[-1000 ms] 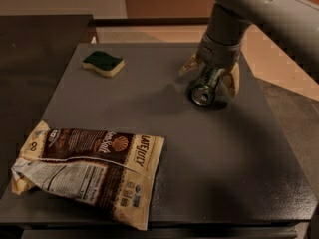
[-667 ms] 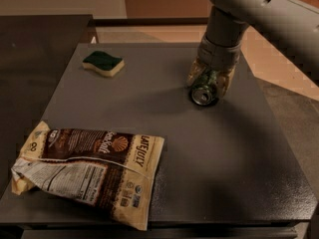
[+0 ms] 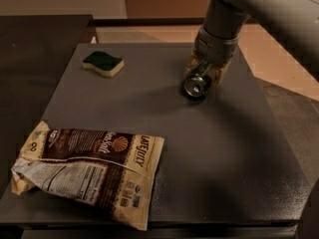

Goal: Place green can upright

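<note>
Tabletop (image 3: 224,158): claw (image 3: 201,79) newly around green can (image 3: 194,87)

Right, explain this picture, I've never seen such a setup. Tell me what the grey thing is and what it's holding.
The grey thing is a robot arm, coming in from the top right. At its end is a two-finger hand, down at the far right of the dark table. The single camera looks down from the near side. The hand is closed around a green can, which is tipped over, silver top towards the camera, not yet upright. Also on the table: a green-topped yellow sponge at the far left and a crumpled snack bag at the near left.
</note>
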Tool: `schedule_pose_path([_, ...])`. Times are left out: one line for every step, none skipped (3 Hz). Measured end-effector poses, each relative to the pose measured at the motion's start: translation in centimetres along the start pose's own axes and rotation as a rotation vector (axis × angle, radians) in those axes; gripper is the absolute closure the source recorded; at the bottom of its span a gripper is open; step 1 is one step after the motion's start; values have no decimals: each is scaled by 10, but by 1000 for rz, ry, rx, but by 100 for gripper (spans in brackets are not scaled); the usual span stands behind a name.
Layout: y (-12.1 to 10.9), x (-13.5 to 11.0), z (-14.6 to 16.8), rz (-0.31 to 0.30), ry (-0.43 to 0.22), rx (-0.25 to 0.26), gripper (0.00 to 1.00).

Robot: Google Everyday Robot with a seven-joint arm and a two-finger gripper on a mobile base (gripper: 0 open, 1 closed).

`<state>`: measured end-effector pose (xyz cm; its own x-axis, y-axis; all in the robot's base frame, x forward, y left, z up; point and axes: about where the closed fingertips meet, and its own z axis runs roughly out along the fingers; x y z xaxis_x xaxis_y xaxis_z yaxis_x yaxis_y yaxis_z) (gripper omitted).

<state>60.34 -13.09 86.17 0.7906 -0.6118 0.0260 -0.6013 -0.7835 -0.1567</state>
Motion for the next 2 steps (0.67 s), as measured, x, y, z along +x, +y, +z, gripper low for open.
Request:
schedule_pose_path([-13, 5, -19, 207, -59, 60, 100])
schedule_pose_path([-23, 4, -41, 410, -183, 130, 100])
